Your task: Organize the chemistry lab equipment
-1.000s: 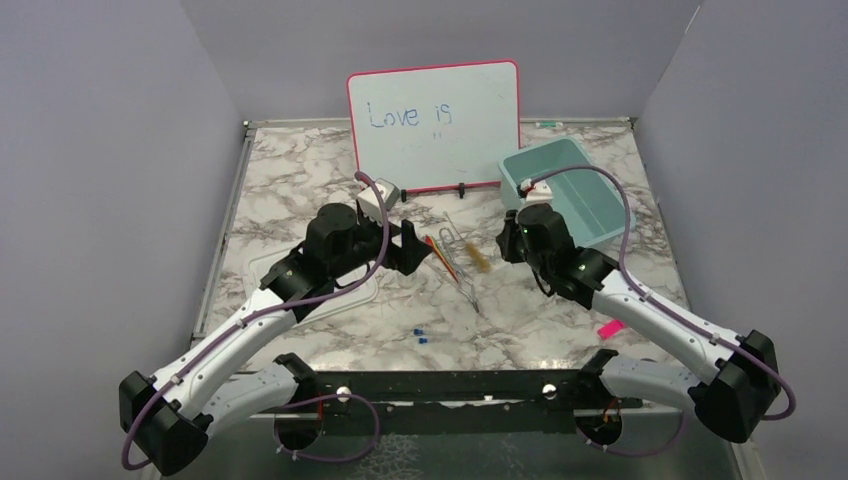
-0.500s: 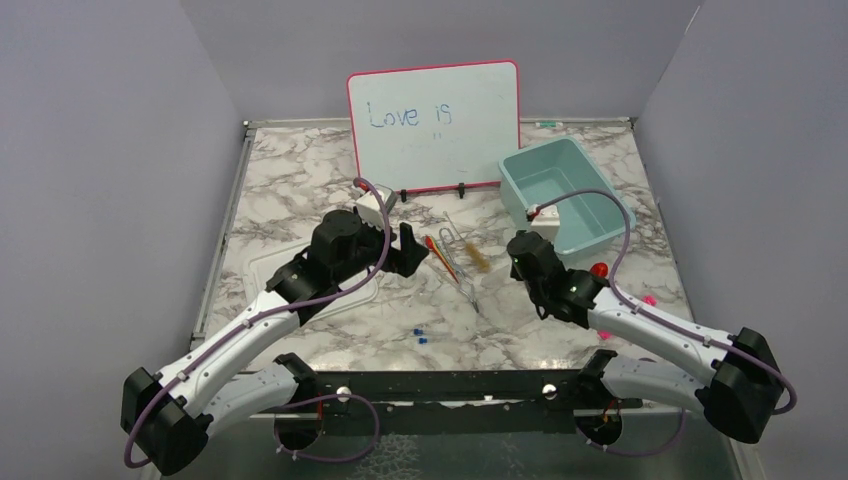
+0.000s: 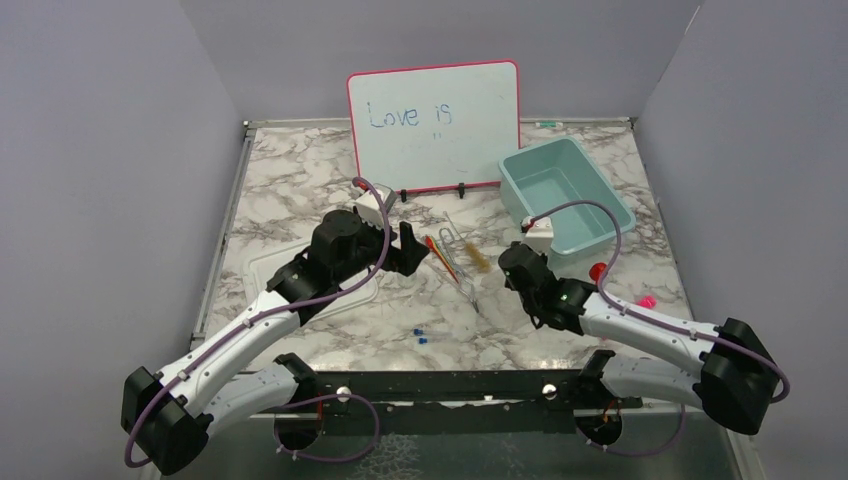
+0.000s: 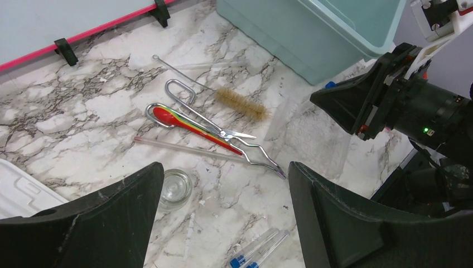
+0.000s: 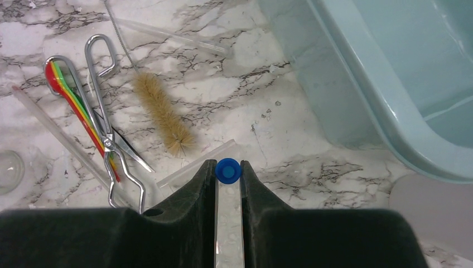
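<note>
The right gripper (image 5: 227, 166) is clenched on a clear tube (image 5: 228, 223) with a blue cap (image 5: 228, 172), held between the fingertips just beside the bristle end of the wire brush (image 5: 163, 114) without touching the bristles. The left gripper (image 4: 223, 170) is spread wide with nothing grasped, and in the view from above it is found on the opposite side of the brush from the right gripper. The metal tweezers (image 4: 223, 134) and the red and orange sticks (image 4: 189, 124) are laid touching one another on the marble counter (image 5: 234, 84), just beside the brush on the side facing the left gripper. The clear little beaker (image 4: 175, 187) is seen beyond them from the brush, close to one finger of the left gripper. The teal bin (image 5: 390, 84) is placed on the other side of the brush, and the small red funnel (image 3: 598, 270) is set near the bin, farther from the brush than the right gripper
</note>
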Motion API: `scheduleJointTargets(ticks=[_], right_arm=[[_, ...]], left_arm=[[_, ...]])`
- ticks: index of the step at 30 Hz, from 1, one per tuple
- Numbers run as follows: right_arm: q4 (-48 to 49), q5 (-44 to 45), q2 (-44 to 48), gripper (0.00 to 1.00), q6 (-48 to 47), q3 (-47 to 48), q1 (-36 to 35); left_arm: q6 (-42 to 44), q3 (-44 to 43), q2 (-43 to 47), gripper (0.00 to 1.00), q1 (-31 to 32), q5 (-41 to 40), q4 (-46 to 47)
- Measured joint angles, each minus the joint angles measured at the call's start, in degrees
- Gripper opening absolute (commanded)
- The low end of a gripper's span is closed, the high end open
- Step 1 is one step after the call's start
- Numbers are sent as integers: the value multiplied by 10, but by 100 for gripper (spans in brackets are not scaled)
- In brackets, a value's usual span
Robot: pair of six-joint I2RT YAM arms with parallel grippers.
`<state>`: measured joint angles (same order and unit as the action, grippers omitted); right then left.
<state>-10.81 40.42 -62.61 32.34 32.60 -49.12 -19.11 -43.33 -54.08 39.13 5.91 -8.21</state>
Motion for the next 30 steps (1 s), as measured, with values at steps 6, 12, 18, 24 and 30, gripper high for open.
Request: scheduleJointTargets(ticks=[6,12,18,24,30], right_arm=[[16,36,-15,9,13,-5,-9],[26,66,-37,9,27,-8,-17],[56,72,-42,10,37,-29,-19],[86,71,-57,13,39,-48,-19],[115,71,-68,41,41,-54,-19]], left_arm=[[0,0,-1,85,0,0,0],[0,0,-3,85,0,0,2],[0,0,-5,85,0,0,3],[0,0,-6,85,0,0,3],[-1,0,-6,85,0,0,3]])
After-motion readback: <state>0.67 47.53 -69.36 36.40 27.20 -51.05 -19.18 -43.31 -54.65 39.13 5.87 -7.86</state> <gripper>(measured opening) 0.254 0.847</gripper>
